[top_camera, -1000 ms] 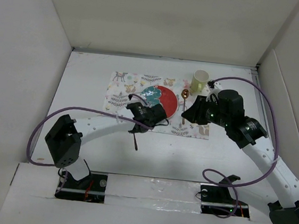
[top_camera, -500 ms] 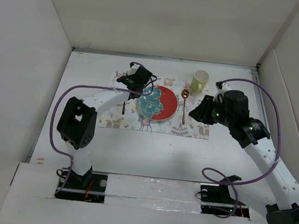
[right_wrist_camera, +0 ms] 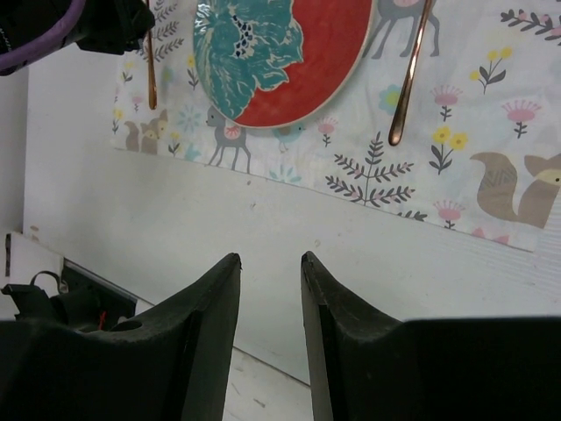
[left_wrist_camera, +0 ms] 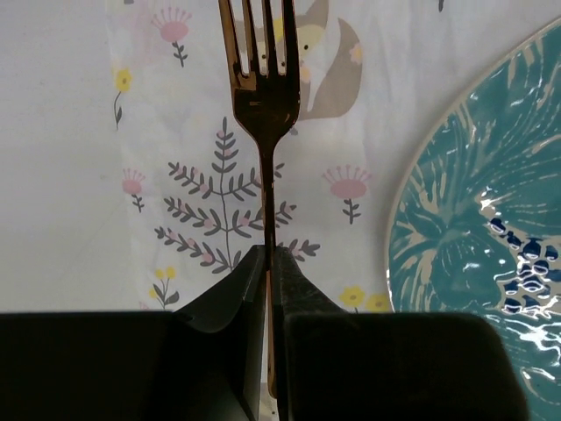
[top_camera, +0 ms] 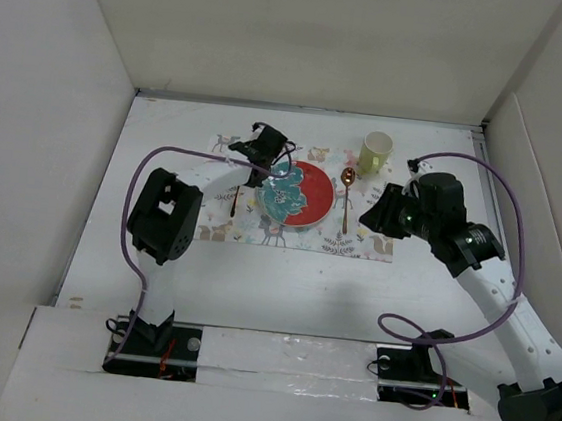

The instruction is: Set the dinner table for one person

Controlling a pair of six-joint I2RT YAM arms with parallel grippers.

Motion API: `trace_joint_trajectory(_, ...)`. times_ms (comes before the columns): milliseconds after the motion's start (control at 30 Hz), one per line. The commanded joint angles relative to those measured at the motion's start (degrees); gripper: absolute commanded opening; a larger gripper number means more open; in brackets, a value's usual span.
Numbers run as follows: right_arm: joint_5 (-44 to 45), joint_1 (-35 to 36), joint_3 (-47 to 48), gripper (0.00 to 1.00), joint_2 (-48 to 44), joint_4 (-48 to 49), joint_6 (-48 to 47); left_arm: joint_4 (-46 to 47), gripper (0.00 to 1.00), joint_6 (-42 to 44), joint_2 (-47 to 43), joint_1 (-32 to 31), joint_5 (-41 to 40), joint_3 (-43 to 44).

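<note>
Done: plate (top_camera: pixel 298 194), spoon (top_camera: pixel 345 202), cup (top_camera: pixel 375 153) on placemat (top_camera: pixel 363 247) | Now: left hand (left_wrist_camera: pixel 270 259) pinching fork (left_wrist_camera: pixel 261 105) left of plate, not yet released | right hand (right_wrist_camera: pixel 270 259) spread, empty

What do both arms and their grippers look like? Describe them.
The left arm and right arm have white links and black joint housings; a purple cable loops along each. The left gripper and right gripper are matte black, with wedge-shaped fingers.

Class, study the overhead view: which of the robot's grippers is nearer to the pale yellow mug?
Right. The right gripper hovers just on the near side of the mug, over the placemat's right end. The left gripper, holding a fork, is across the plate.
</note>
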Motion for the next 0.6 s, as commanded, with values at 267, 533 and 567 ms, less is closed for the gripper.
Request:
trace_joint_trajectory(267,1.93,-1.42,0.08,0.4,0.95,-0.82,-1.02,0.37,0.0,-0.02,4.95,0.56,2.39,5.42)
trace_joint_trajectory(533,1.58,-1.95,0.7,0.4,1.66,-1.09,-1.55,-1.13,0.0,-1.34,8.03,1.69,2.47,7.18)
trace_joint_trajectory(567,1.58,-1.95,0.7,0.4,1.66,-1.09,-1.46,-1.22,0.0,-1.43,8.12,1.7,4.74,7.09)
